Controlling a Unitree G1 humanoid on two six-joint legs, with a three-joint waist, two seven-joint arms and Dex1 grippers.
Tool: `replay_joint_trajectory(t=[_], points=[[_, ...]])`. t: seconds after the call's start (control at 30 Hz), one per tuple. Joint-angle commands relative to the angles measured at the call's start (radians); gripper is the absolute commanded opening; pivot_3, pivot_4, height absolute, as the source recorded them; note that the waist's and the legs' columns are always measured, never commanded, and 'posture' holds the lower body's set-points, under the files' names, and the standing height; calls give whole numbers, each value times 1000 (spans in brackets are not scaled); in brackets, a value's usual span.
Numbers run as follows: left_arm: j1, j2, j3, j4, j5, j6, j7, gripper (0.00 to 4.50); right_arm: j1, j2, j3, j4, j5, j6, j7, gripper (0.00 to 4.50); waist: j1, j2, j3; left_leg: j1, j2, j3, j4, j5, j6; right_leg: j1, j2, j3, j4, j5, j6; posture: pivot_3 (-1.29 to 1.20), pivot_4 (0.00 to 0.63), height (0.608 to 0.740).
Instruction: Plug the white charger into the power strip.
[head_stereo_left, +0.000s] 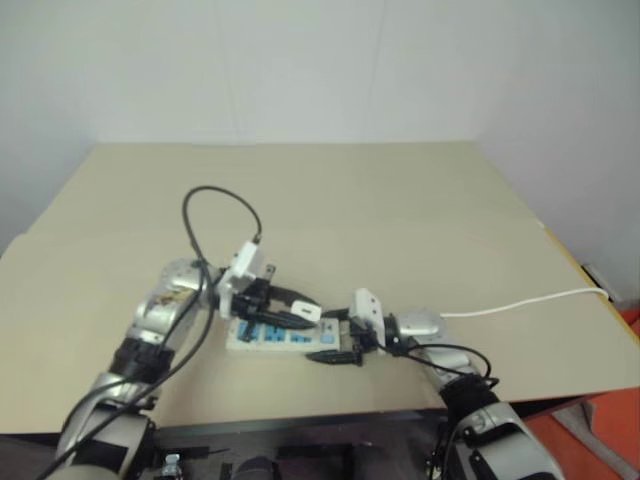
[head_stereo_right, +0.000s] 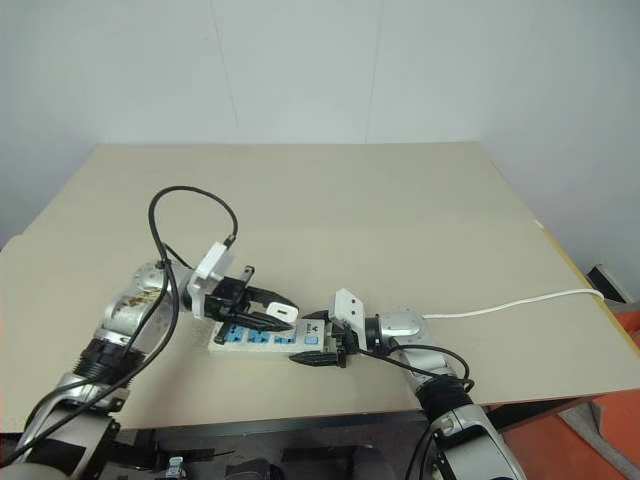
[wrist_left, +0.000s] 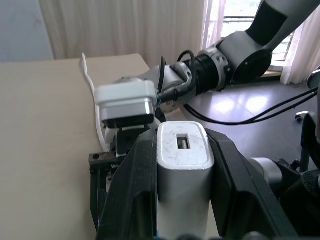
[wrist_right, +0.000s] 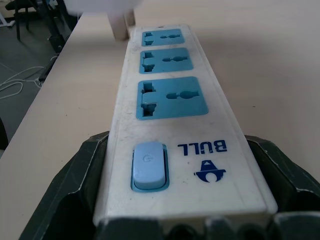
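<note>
Your left claw (head_stereo_right: 272, 310) is clamped on the white charger (wrist_left: 182, 165), held just above the power strip (wrist_right: 170, 125) on the table (head_stereo_right: 400, 200). Judged light and rigid but smooth, it could twist; keep the hold on its flat sides. Your right claw (wrist_right: 175, 220) pinches the strip's switch end, steadying it.

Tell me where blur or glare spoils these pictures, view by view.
Right wrist view: the power strip is sharp near the switch, while the far white object at the top is blurred. Left wrist view: bright window light washes out the background behind the white charger. Head views: soft overall, evenly lit, no glare.
</note>
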Motion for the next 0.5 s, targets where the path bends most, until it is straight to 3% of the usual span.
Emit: replay_joint_trajectory(t=[0.03,0.5], points=[[-4,-11,33,-28,4,-18,16,1022,-1,1,4,7,-9,-2,-2,3437,0,0,0,0,0,0,0,0,0,0,0,0,0,0,0,0,150,740],[65,-46,52,-60,23,1,137,1022,4,-3,1,1,-9,1,-6,3437,0,0,0,0,0,0,-1,0,0,0,0,0,0,0,0,0,150,740]])
